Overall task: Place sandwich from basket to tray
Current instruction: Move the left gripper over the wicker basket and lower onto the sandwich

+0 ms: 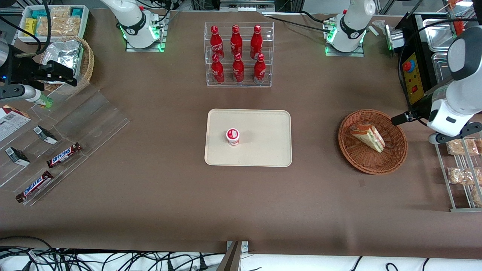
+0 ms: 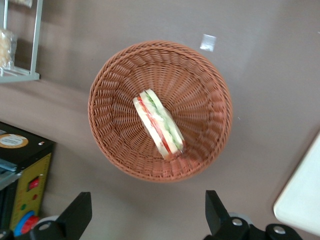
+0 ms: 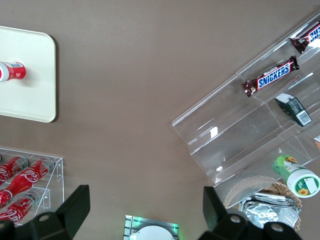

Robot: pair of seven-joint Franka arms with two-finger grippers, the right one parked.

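Nothing moved yet: sandwich (image 2: pixel 159 122) lies in basket (image 2: pixel 112 80), at tray's (image 1: pixel 263 124) 3 o'clock; tool (image 2: pixel 147 217) spread, empty, above.

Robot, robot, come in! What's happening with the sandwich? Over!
Gripper open, above the basket, empty. Sandwich lying in basket, untouched. Tray holds one small cup; nothing blocking the path.

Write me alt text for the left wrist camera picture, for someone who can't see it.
A wrapped triangular sandwich lies inside a round reddish-brown wicker basket on a brown table, seen from directly above. The open gripper hovers above the table beside the basket, its two dark fingers spread wide and holding nothing. A corner of the cream tray shows at the edge.
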